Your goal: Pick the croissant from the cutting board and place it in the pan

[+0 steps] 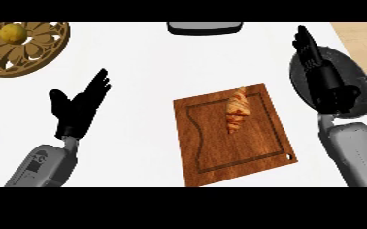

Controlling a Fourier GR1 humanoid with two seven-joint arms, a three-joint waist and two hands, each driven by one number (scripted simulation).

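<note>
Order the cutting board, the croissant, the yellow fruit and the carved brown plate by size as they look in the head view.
1. cutting board
2. carved brown plate, though the picture's edge cuts it off
3. croissant
4. yellow fruit, rounder but shorter than the croissant

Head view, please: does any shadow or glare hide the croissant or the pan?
In the head view the light is even, with no glare on the croissant or cutting board; there the right hand, not shadow, covers much of the pan.
</note>
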